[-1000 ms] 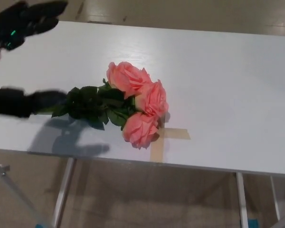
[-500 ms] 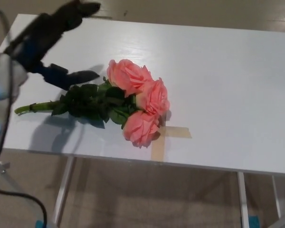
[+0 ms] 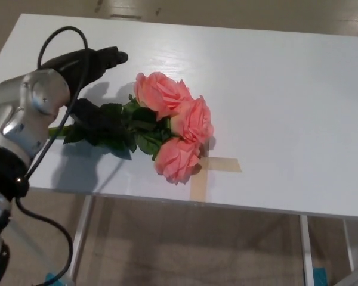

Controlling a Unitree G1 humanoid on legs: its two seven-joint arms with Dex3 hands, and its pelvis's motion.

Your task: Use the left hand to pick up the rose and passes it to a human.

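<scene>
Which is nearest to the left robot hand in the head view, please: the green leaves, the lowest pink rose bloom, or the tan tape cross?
1. Green leaves, right by the left robot hand.
2. Lowest pink rose bloom, further right.
3. Tan tape cross, farthest, near the table's front edge.

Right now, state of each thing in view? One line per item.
left hand: open, fingers spread above the stem end, thumb down by the leaves, nothing gripped yet
rose bunch: lying flat on the table, three pink blooms toward the tape, not lifted
tape cross: stuck flat on the table near the front edge, partly under one bloom
table: white, upright, bearing the roses
right hand: not in view
</scene>
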